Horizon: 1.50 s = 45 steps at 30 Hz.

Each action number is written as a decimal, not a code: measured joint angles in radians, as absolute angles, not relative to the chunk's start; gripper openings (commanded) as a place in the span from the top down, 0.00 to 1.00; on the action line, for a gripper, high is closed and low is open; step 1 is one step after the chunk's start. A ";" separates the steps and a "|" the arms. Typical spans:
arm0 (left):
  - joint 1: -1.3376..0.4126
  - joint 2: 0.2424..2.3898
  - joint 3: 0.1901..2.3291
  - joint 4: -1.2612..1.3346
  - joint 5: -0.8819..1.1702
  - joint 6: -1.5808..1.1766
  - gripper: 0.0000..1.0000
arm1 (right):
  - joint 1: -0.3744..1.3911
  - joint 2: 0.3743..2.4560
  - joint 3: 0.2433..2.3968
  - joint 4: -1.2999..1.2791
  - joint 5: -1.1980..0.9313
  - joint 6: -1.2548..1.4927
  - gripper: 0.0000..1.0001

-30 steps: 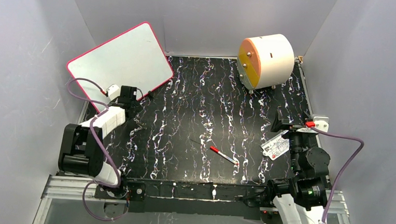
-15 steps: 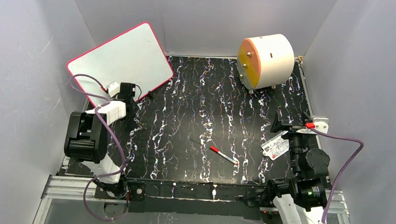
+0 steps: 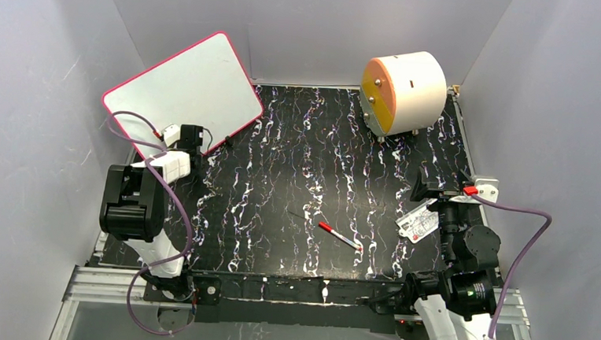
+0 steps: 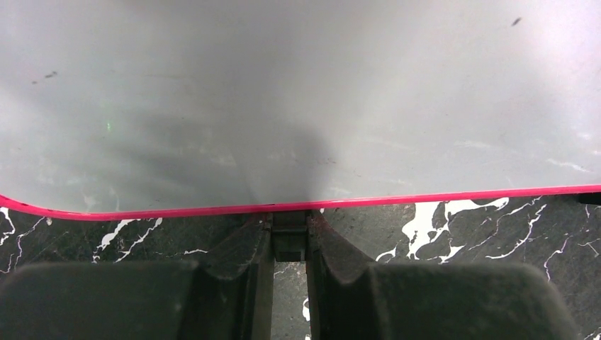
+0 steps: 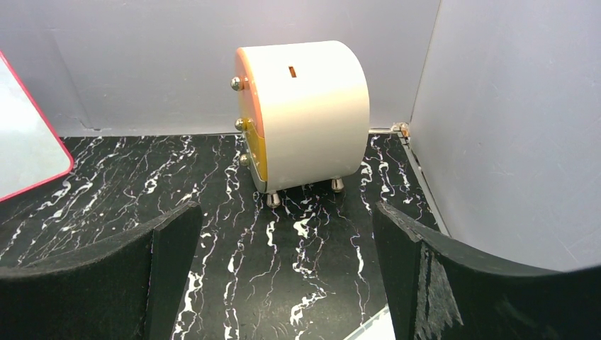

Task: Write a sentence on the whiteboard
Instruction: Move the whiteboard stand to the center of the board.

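Right gripper [image 5: 285,234] is spread wide, nothing in it. Left gripper [image 4: 289,221] is squeezed narrow, tips right up against the pink lower rim of the whiteboard [image 4: 298,99], which stands tilted at far left; it's gripped

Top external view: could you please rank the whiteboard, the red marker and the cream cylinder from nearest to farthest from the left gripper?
From the left gripper:
1. whiteboard: far left, its lower rim right at the gripper.
2. red marker: lying in the middle, toward the near edge.
3. cream cylinder: far right corner.
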<state>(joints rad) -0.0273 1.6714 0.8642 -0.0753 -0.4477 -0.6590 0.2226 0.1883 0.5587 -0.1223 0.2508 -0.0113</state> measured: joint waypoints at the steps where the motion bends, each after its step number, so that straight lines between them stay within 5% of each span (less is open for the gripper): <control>1: -0.027 1.672 0.864 -0.075 -0.443 -0.659 1.00 | 0.223 0.188 0.559 -0.122 0.251 -0.011 0.01; 45: -0.654 1.478 0.639 0.012 -0.419 -0.857 1.00 | 0.223 0.205 0.559 -0.125 0.233 -0.011 0.01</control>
